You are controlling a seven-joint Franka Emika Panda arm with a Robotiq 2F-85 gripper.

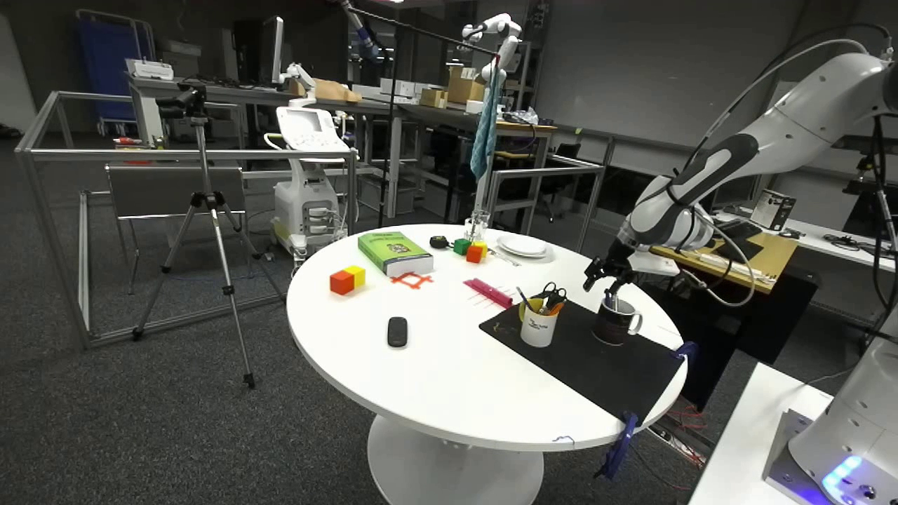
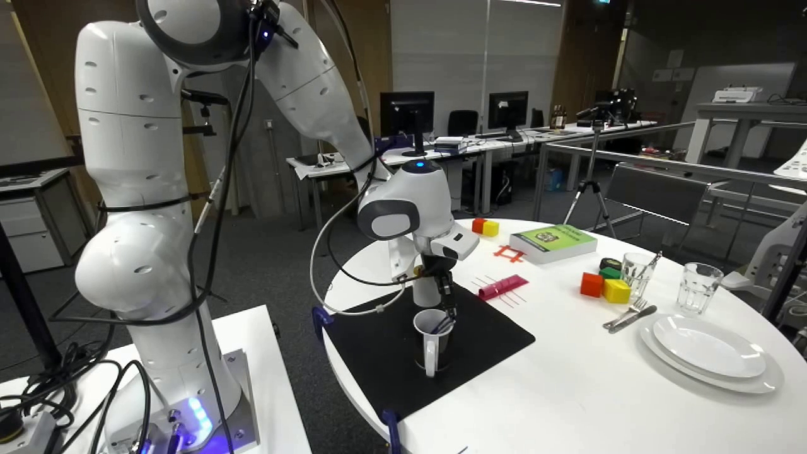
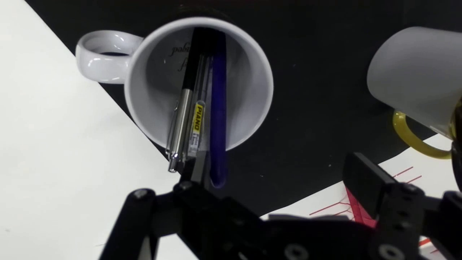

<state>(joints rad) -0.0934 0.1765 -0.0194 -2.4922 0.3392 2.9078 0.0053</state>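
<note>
A: The jaws first. How do they stand?

B: Spread wide, angled down over the round white tabletop [image 1: 435, 379].

A: What's biggest on it?

B: A flat black mat [image 1: 596, 372], right below the jaws. Well apart from them, across the tabletop, lies a thick green book [image 1: 395, 254].

A: And nearer in?

B: On the mat, a dark mug [image 1: 609, 330], white inside, stands upright just beneath the jaws. Also on it, a yellow-handled white mug [image 1: 539, 331] stands near, on the side of the finger [image 3: 362, 182] away from the dark mug.

A: What comes next in size?

B: A pink roll [image 2: 502, 286]. In the wrist view it shows only partly, by that same finger.

A: Smallest last: what's in the dark mug?

B: A blue pen [image 3: 218, 108], a black-and-silver pen [image 3: 184, 104] and a clear pen [image 3: 197, 119] marked PIANO, all leaning on the rim toward the jaws.

A: Do the jaws touch them?

B: The nearer finger [image 3: 199, 169] overlaps their ends in the wrist view; whether it touches, I can't tell.
</note>
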